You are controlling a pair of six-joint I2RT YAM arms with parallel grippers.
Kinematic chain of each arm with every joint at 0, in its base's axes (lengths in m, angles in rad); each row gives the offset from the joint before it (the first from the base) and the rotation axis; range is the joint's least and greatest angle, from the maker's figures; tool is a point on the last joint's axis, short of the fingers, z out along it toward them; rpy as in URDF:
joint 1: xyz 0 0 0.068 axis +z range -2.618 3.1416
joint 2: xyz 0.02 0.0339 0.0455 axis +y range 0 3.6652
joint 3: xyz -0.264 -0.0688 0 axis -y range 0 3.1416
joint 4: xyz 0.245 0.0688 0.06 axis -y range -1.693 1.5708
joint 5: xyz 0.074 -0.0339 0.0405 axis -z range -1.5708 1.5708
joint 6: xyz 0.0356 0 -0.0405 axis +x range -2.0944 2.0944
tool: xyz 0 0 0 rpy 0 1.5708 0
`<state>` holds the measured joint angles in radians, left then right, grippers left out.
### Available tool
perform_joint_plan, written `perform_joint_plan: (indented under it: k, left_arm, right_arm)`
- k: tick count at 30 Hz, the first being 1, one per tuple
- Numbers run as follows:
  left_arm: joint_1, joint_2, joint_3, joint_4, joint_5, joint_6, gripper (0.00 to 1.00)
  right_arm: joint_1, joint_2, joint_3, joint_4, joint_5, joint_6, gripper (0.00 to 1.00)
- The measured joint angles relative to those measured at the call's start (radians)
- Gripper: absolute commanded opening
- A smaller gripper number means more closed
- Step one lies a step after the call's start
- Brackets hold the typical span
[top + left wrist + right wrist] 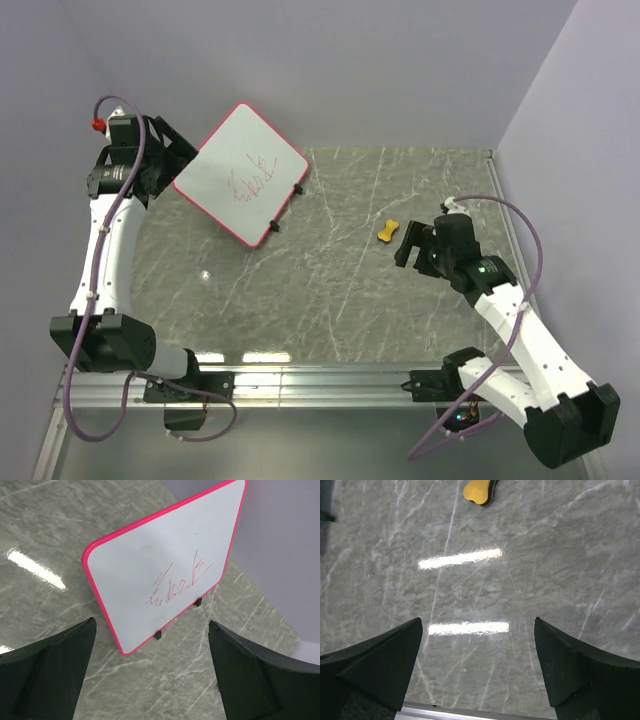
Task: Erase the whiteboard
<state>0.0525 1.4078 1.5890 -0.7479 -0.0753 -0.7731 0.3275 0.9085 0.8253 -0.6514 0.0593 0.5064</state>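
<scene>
The whiteboard has a pink-red frame and a red scribble. It stands tilted at the far left, with its small black feet on the table. My left gripper is open and empty at the board's left edge. In the left wrist view the board lies beyond the wide-apart fingers, not between them. The yellow bone-shaped eraser lies on the table mid-right. My right gripper is open and empty just right of it. In the right wrist view the eraser is at the top edge.
The grey marble table runs to a metal rail at the near edge. Purple-grey walls close in the back and the right side. The board's upper corner rises in front of the back wall.
</scene>
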Motion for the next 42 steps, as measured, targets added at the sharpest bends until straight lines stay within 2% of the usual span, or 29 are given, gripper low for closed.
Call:
perform_joint_plan:
  k: [6,11,17,21,23,30,38,42]
  left_arm:
    - [-0.049,0.097,0.119,-0.103,-0.036,0.029,0.99]
    - [-0.173,0.179,0.232,-0.158,-0.092,0.052,0.97]
    - [-0.336,0.181,0.226,-0.159,-0.097,0.055,0.91]
    - [-0.401,0.16,0.147,-0.156,-0.093,0.051,0.89]
    - [-0.411,0.143,0.1,-0.162,-0.09,0.051,0.89]
    - [-0.411,0.04,-0.019,-0.161,-0.087,0.056,0.89]
    - [-0.411,0.0,-0.032,-0.156,-0.079,0.06,0.89]
    - [-0.411,0.001,-0.032,-0.156,-0.079,0.072,0.89]
  right_arm:
    - [0.0,0.13,0.087,-0.005,-0.037,0.002,0.98]
    - [0.0,0.325,0.272,-0.018,-0.09,0.029,0.97]
    - [0.0,0.615,0.476,-0.08,-0.106,0.05,0.88]
    - [0.0,0.757,0.502,-0.111,-0.105,0.077,0.77]
    - [-0.002,0.803,0.502,-0.131,-0.105,0.098,0.72]
    - [-0.045,0.861,0.535,-0.146,-0.089,0.151,0.68]
    - [-0.098,0.986,0.655,-0.143,-0.056,0.17,0.59]
    - [-0.105,1.046,0.703,-0.142,-0.043,0.174,0.59]
